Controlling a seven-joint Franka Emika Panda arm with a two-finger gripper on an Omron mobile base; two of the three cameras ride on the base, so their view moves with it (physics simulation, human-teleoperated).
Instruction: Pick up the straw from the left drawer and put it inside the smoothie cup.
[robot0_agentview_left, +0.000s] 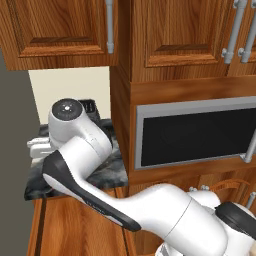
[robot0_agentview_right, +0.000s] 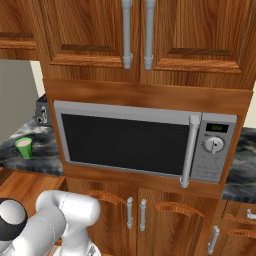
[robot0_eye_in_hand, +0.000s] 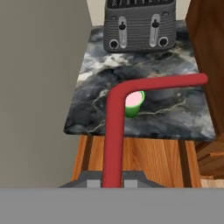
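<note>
Hand view, nearest first: the two dark finger tips of the gripper (robot0_eye_in_hand: 112, 178) are closed on the dark-red bent straw (robot0_eye_in_hand: 114, 131), which rises from between them and turns sideways at its far end. Beyond the straw lies the reddish-brown wooden drawer (robot0_eye_in_hand: 144, 159), then the dark marble counter (robot0_eye_in_hand: 170, 113), where the small bright-green smoothie cup (robot0_eye_in_hand: 132, 104) with pink contents stands. The bend of the straw crosses in front of it. Farther back stands the dark grey toaster (robot0_eye_in_hand: 139, 24).

To do this step well, I think the hand should bring the free end of the straw above the cup rim, then lower slowly. The hand looks forward and down over the counter.
</note>
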